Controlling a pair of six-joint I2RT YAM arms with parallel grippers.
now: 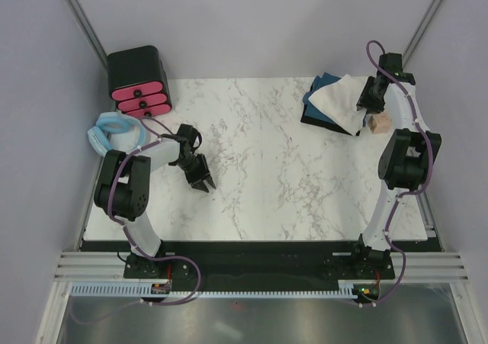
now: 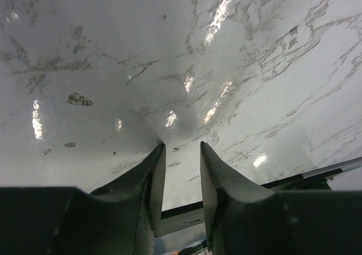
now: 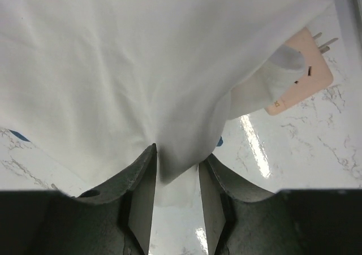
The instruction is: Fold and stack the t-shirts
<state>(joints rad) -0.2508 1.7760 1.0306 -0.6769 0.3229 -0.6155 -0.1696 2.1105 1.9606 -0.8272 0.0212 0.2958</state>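
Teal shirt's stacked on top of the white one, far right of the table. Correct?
No, it's the other way round. The top external view shows the white t-shirt lying on top of the teal t-shirt, at the far right of the table.

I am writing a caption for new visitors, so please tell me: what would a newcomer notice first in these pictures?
First, the cream-white t-shirt lying on the dark teal-blue t-shirt at the far right corner of the marble table, with the right gripper open at its edge. Next, the black box with pink drawers at the far left corner. The left gripper hangs open over bare marble.
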